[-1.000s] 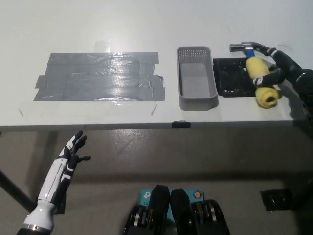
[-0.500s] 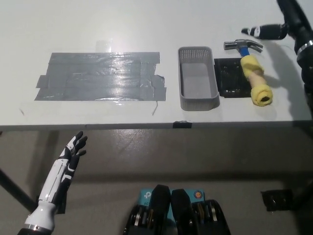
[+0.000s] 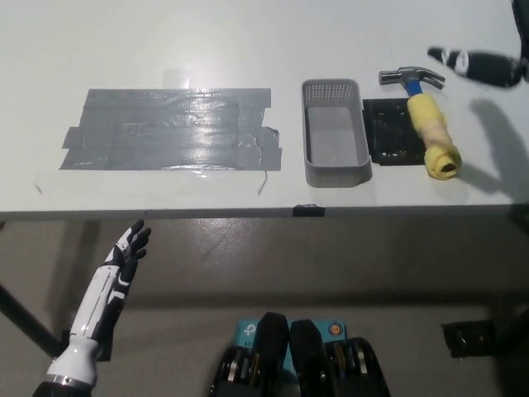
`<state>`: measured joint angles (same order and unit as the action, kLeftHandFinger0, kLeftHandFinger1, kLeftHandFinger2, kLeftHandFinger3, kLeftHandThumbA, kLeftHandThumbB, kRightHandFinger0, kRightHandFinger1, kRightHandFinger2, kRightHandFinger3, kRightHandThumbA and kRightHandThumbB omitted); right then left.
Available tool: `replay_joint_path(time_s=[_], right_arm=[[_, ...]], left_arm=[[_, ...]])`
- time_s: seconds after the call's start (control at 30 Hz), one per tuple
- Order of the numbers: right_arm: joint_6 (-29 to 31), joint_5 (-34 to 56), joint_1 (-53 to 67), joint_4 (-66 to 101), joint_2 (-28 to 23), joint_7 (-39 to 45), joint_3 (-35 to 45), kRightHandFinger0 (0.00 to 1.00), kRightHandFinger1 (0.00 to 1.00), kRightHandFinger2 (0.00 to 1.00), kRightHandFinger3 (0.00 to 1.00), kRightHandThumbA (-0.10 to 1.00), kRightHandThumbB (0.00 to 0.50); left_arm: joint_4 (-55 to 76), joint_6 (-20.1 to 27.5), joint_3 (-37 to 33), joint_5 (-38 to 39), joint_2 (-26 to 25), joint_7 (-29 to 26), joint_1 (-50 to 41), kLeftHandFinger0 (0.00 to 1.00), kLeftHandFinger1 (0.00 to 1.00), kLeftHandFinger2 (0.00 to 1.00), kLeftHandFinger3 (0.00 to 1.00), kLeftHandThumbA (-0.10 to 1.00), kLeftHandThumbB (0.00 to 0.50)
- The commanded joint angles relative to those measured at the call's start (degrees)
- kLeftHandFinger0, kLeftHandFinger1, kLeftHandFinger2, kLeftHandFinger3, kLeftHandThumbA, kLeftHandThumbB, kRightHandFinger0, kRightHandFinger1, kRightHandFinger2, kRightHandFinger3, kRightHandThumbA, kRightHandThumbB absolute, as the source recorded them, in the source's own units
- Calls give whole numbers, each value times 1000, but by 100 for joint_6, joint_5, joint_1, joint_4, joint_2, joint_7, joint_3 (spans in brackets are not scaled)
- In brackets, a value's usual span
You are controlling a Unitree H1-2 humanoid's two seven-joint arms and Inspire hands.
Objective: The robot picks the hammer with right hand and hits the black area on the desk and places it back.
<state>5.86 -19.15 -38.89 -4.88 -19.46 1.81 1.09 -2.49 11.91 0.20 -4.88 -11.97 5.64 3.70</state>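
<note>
The hammer (image 3: pixel 430 124) lies on the white desk (image 3: pixel 248 50) at the right, its steel head (image 3: pixel 411 78) far and its yellow-wrapped handle toward the front edge. It rests along the right side of the black area (image 3: pixel 390 132), a small dark mat. My black right hand (image 3: pixel 479 64) hovers blurred at the top right, beyond the hammer's head, open and holding nothing. My white left hand (image 3: pixel 124 260) hangs at the lower left below the desk's front edge, fingers spread.
A grey mesh basket (image 3: pixel 334 169) stands just left of the black mat. A wide patch of grey tape (image 3: pixel 169 128) covers the desk's left half. The desk's front edge (image 3: pixel 248 212) runs across the middle of the view.
My right hand has let go of the hammer and pulled away up and to the right. The hammer now lies still beside the black mat. The left hand barely moved.
</note>
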Motion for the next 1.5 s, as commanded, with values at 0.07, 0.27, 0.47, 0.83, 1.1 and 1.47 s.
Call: replay_joint_path(time_s=[0.07, 0.27, 0.47, 0.83, 1.1, 1.47], right_arm=[[-108, 667, 1921, 4502, 700, -186, 5, 1000, 1000, 1000, 1000, 1000, 313], [615, 615, 3054, 3786, 1202, -320, -359, 1000, 1000, 1000, 1000, 1000, 239], [1104, 658, 3453, 2041, 1561, -444, -274, 1000, 1000, 1000, 1000, 1000, 251], [1461, 814, 3152, -248, 1630, -501, -120, 1000, 1000, 1000, 1000, 1000, 170], [1537, 1092, 3208, -524, 1543, -368, -122, 1000, 1000, 1000, 1000, 991, 121], [1665, 1214, 3309, -462, 1528, -248, -252, 1000, 1000, 1000, 1000, 954, 127]], left_arm=[[86, 232, -44, 89, 53, 25, 358, 1000, 1000, 1000, 1000, 1000, 133], [33, 302, -71, 129, 69, 71, 269, 1000, 1000, 1000, 1000, 1000, 119], [72, 332, -83, 109, 106, 31, -70, 1000, 1000, 1000, 1000, 1000, 125], [-24, 399, -59, 183, 125, 11, -294, 1000, 1000, 1000, 1000, 1000, 139], [-74, 380, -119, 145, 142, 27, -321, 1000, 1000, 1000, 1000, 1000, 143], [-99, 491, -87, 127, 119, -17, -419, 1000, 1000, 1000, 1000, 1000, 137]])
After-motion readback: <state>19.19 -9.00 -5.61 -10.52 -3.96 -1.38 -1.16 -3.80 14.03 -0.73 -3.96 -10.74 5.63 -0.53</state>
